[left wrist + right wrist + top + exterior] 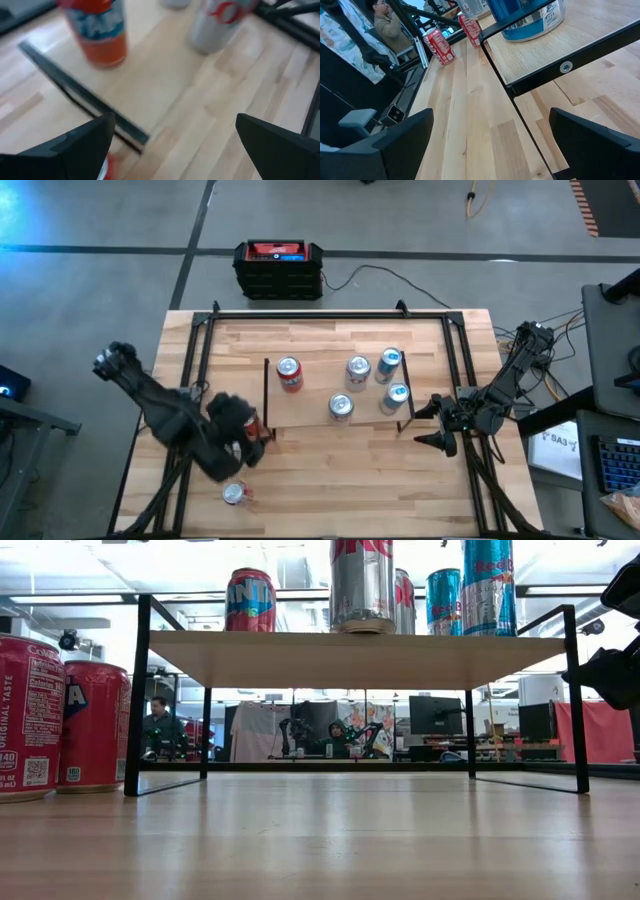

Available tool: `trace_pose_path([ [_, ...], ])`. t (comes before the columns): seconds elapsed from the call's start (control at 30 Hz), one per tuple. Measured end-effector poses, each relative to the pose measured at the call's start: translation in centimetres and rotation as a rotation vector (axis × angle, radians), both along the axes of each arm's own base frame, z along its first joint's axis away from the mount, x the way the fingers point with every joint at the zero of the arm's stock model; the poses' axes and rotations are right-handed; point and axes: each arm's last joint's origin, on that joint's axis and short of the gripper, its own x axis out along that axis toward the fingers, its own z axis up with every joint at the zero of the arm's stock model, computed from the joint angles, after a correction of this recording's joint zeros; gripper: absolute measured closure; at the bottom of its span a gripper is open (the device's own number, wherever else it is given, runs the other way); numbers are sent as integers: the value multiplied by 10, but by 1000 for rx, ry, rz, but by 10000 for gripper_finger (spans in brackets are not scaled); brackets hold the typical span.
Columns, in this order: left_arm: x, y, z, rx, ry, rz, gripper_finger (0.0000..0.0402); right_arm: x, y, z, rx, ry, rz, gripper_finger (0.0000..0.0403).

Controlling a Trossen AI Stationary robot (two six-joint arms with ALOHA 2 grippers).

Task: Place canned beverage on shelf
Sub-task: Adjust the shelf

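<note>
Overhead straight down, low level across, both sharing shelf (335, 395); wrists close

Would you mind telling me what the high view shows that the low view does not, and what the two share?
Only the high view shows both arms: the left tool open over a red can at the shelf's left end, the right tool open beside its right end. It also shows a black-and-red box beyond the table and a lone can near the front edge.

Only the low view shows the room under the shelf, with people seated far behind.

Both show the shelf carrying five upright cans, including an orange can.
</note>
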Motion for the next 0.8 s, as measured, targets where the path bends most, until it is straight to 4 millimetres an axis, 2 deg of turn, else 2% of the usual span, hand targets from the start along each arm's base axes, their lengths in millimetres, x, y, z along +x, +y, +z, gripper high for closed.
trace_pose_path([
  [0.27,29,-49,-10,64,11,-30,2,0,0,0,0,0,0,19],
  [0.47,49,-62,-5,179,98,-54,2,0,0,0,0,0,0,19],
  [0.7,84,-79,4,319,12,-27,2,0,0,0,0,0,0,19],
  [0.8,99,-87,2,312,8,-14,2,0,0,0,0,0,0,19],
])
